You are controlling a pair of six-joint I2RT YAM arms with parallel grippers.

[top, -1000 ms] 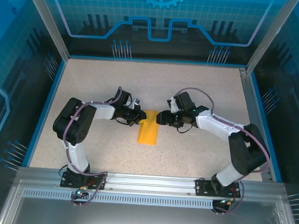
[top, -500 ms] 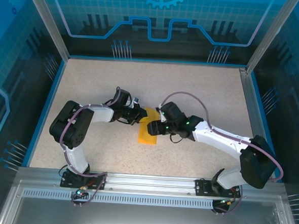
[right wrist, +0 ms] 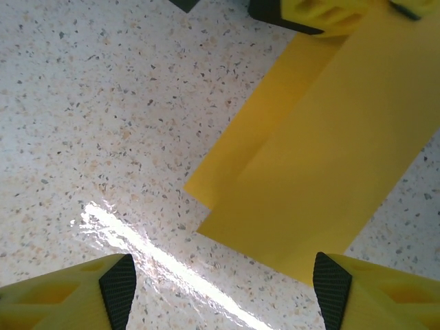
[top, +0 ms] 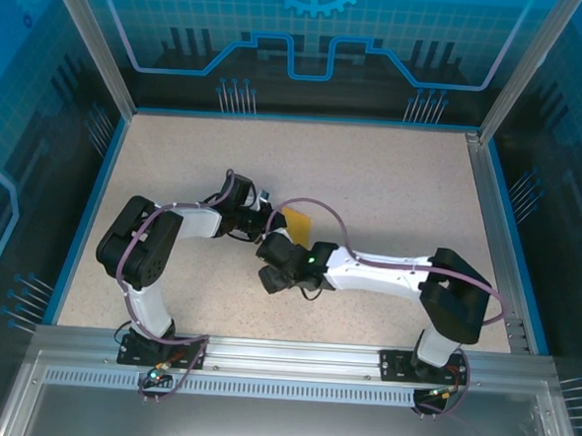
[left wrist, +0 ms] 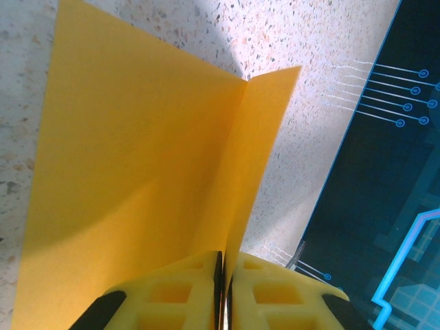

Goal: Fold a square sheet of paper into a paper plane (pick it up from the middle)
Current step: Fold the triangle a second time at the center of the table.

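Altogether one sheet [right wrist: 323, 158], two end effectors [left wrist: 225, 268] [right wrist: 223, 289]

Lit brightly and evenly from overhead in the top view, with only faint, short shadows on the table [top: 392, 175]. Caught a white glare streak across the speckled surface in the right wrist view. Shaded the lower left of the square sheet of paper [left wrist: 124, 172] in the left wrist view, and rendered the nearest fingers [left wrist: 172, 295] slightly soft.
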